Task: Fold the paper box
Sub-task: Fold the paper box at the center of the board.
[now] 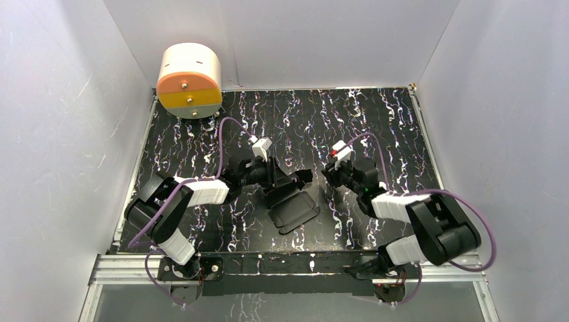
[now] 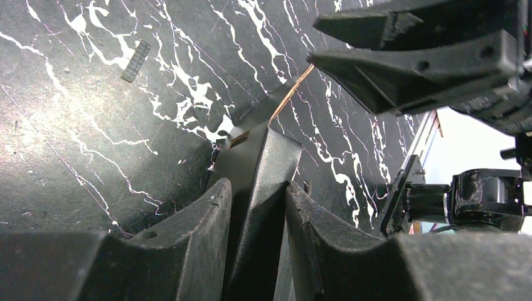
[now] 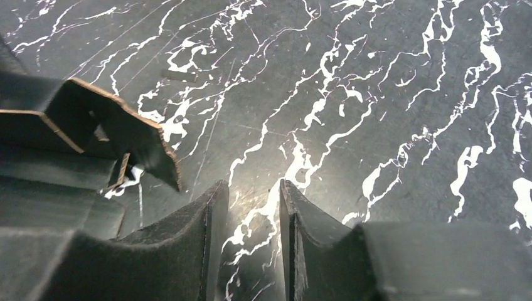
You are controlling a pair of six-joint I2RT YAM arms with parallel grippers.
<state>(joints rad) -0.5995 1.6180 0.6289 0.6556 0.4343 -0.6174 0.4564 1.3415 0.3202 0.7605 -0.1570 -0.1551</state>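
The paper box (image 1: 290, 201) is a matte black card blank lying partly folded in the middle of the marbled table, with a flat flap toward the front and raised panels at the back. My left gripper (image 1: 272, 177) is at its back left and is shut on an upright panel of the box (image 2: 263, 157); the card stands between the two fingers (image 2: 213, 213). My right gripper (image 1: 333, 174) is just right of the box, open and empty, with bare marble between its fingers (image 3: 210, 213). The box's raised corner flaps (image 3: 106, 125) show to its left. The right gripper (image 2: 376, 56) also shows from the left wrist.
A round cream and orange container (image 1: 189, 80) stands at the back left corner. White walls close in the table on three sides. A metal rail (image 1: 288, 263) runs along the front edge. A small grey strip (image 2: 135, 61) lies on the marble.
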